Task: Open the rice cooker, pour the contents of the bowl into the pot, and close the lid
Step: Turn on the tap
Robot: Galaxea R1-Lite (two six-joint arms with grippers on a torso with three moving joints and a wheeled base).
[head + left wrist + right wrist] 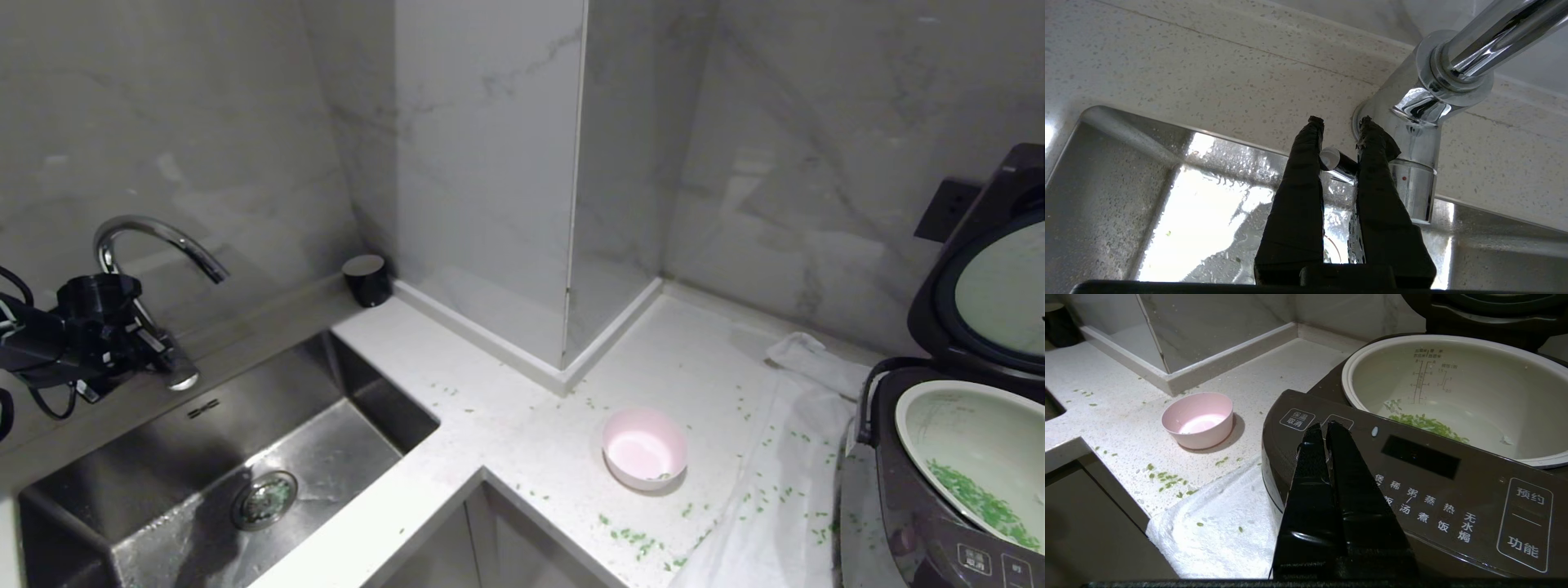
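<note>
A steel sink [245, 482] is sitting at the near left of the white counter [522, 425], with a chrome faucet [155, 241] arching over its far edge. A small dark cup [366, 279] is standing in the far corner by the marble wall, and a white cloth [784, 482] is lying on the counter just left of the rice cooker [922, 523]. Loose green bits [637, 541] are lying scattered over the counter and cloth.

The rice cooker is standing at the near right, dark brown-grey, its front panel [1437, 486] showing white-outlined buttons and a small display. Its lid [988, 278] is standing open and upright at the far side, showing a pale round inner plate. The pot [971, 457] is sitting inside, off-white with a wide rim, and the contents of the bowl [984, 502] are lying as a green heap on its floor. The bowl [645, 447] is resting upright on the counter left of the cloth, pale pink and nearly empty, with a few green bits inside.

The left gripper [1340, 122] is hanging over the sink's far edge, well apart from the bowl and cooker, its fingers clenching around the faucet lever [1333, 160]. The right gripper [1325, 426] is hovering just above the cooker's front panel, fingers pressed together and holding nothing, with the pot just beyond it and the bowl off to its left.
</note>
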